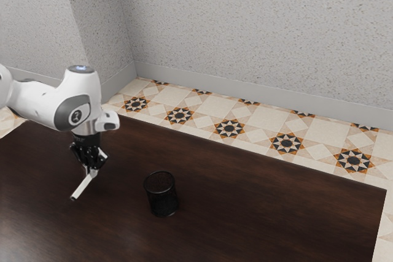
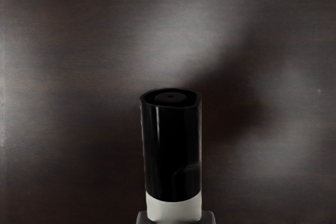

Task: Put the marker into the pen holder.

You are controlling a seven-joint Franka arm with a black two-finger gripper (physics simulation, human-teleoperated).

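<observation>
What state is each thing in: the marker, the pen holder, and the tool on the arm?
Marker: held, tilted, outside the pen holder.
Pen holder: upright on the table, nothing sticking out of its top.
Tool: closed on the marker.

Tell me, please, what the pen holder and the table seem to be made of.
The pen holder looks like black mesh, probably metal: its wall is partly see-through. The table seems dark wood or veneer, satin-finished, by its fine grain and soft sheen.
</observation>
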